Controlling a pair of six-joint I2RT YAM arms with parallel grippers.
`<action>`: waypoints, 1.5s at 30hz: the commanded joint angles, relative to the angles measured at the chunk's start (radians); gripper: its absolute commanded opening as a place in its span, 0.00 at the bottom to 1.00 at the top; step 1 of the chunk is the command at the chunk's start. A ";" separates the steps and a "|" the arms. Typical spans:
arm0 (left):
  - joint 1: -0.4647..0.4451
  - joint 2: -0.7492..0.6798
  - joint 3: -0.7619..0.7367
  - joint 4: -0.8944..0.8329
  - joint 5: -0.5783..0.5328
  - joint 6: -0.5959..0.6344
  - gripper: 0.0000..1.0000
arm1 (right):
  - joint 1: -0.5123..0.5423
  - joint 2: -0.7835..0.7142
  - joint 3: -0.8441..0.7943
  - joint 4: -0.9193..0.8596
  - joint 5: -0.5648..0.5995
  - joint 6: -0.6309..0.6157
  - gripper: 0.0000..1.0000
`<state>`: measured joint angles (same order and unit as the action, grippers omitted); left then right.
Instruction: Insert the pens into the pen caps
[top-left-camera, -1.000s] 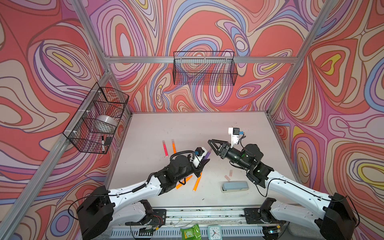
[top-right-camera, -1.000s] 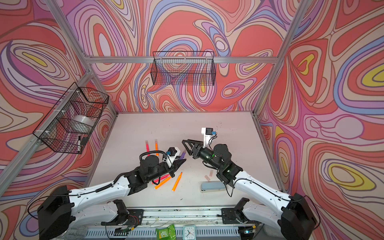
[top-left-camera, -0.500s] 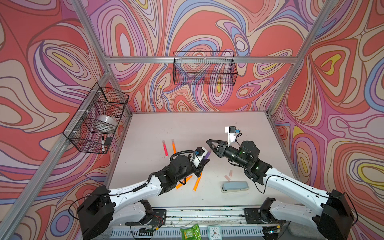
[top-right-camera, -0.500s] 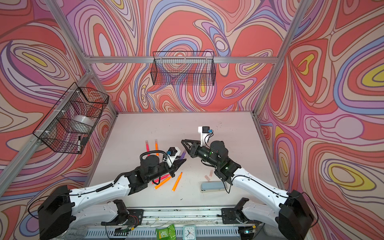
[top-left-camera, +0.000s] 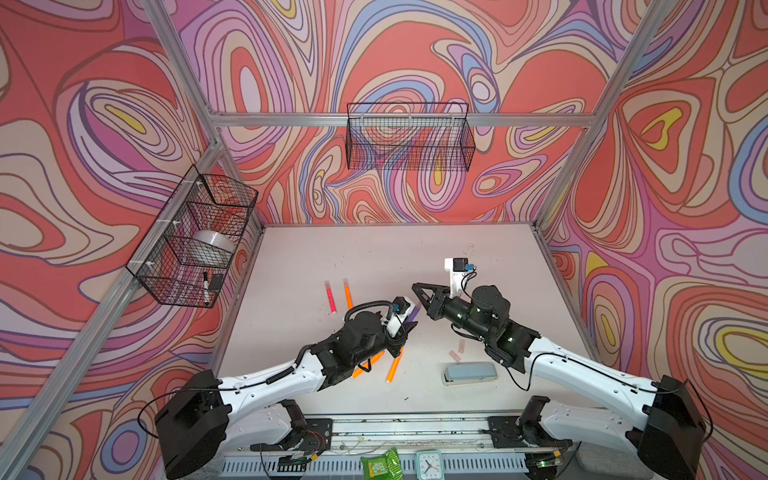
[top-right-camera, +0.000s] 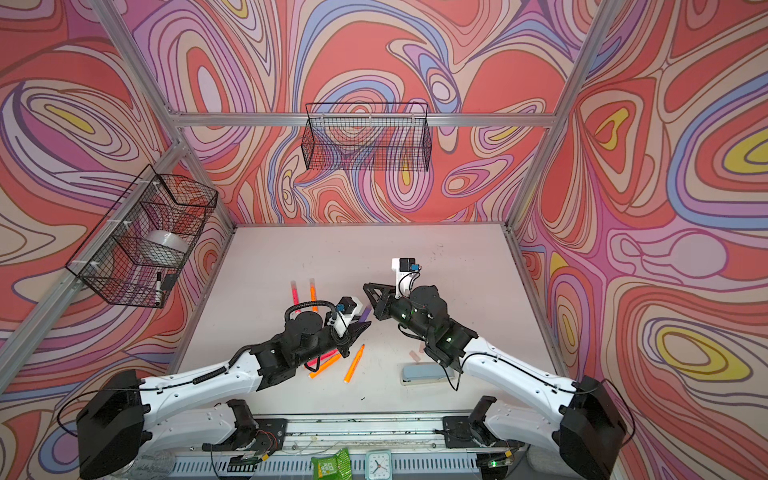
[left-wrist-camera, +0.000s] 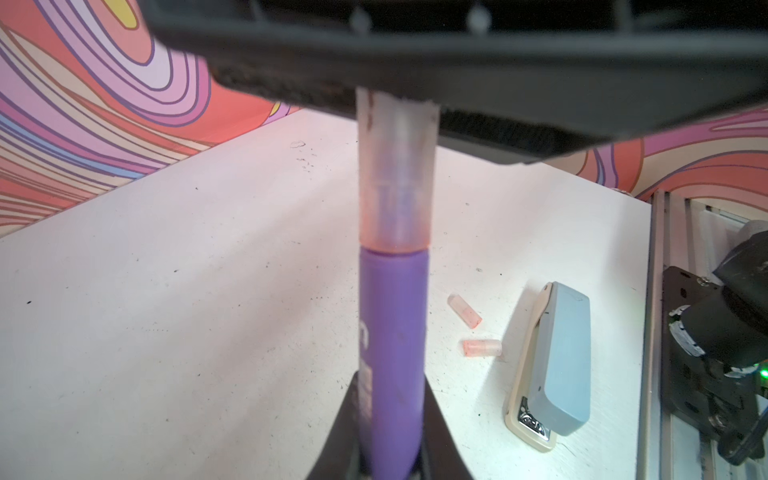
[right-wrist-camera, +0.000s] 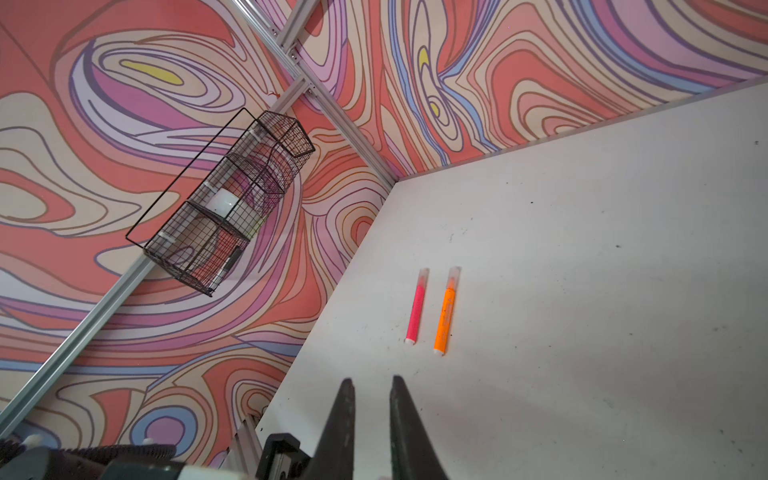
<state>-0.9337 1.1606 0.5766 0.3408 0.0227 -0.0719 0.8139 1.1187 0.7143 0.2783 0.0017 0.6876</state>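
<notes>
While the left end effector (left-wrist-camera: 390, 407) clamps the purple pen (left-wrist-camera: 392, 324), the right end effector (right-wrist-camera: 371, 384) sits closed, apparently touching its cap (left-wrist-camera: 395, 178).

From where I stand, the far half of the surface (top-left-camera: 395, 249) is bare right to the back wall, room for either arm to swing; the wire basket (top-left-camera: 409, 137) there hangs well above it. Over the middle the left tool (left-wrist-camera: 391, 399) and right tool (right-wrist-camera: 372, 380) meet, the purple pen (left-wrist-camera: 392, 332) bridging them and closing that way through. To the left, a pink pen (top-left-camera: 330, 298) and an orange pen (top-left-camera: 348, 293) lie side by side, a slim lane between. Nearer, loose orange pens (top-left-camera: 393, 365) crowd under the left arm; two caps (left-wrist-camera: 464, 311) lie just beside the stapler (left-wrist-camera: 552, 361), with an open strip between the two clusters.
</notes>
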 joint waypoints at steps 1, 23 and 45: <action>0.009 -0.009 0.087 -0.015 -0.140 -0.043 0.00 | 0.110 0.009 -0.033 -0.084 0.064 0.016 0.00; 0.170 -0.166 0.005 0.039 0.069 -0.201 0.00 | 0.299 0.140 -0.135 0.069 0.097 0.145 0.00; 0.193 -0.185 0.106 0.053 -0.250 -0.078 0.00 | 0.417 0.223 -0.128 -0.035 0.192 0.255 0.00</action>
<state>-0.8139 0.9833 0.5079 0.0391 0.2157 -0.0685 1.1202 1.2861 0.6273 0.5159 0.4469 0.8410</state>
